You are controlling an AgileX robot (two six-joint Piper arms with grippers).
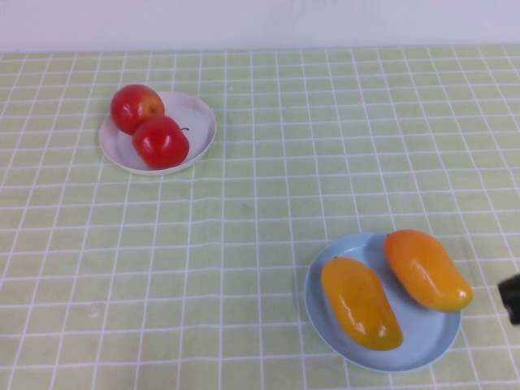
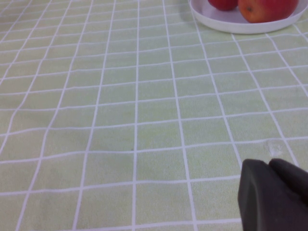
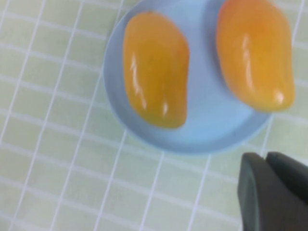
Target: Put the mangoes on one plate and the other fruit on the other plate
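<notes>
Two orange-yellow mangoes (image 1: 360,302) (image 1: 426,269) lie side by side on the light blue plate (image 1: 422,335) at the front right; one overhangs the plate's right rim. Two red apples (image 1: 136,106) (image 1: 161,141) rest on the white plate (image 1: 199,118) at the back left. My right gripper (image 1: 512,297) shows as a dark tip at the right edge, just beside the blue plate, shut and empty (image 3: 265,159). In the right wrist view the mangoes (image 3: 155,67) (image 3: 254,53) and the blue plate (image 3: 207,120) lie in the upper part of the picture. My left gripper (image 2: 268,164) is shut over bare cloth, away from the white plate (image 2: 226,21).
A green checked cloth (image 1: 260,211) covers the table. A pale wall (image 1: 260,20) runs along the far edge. Open cloth lies between the two plates.
</notes>
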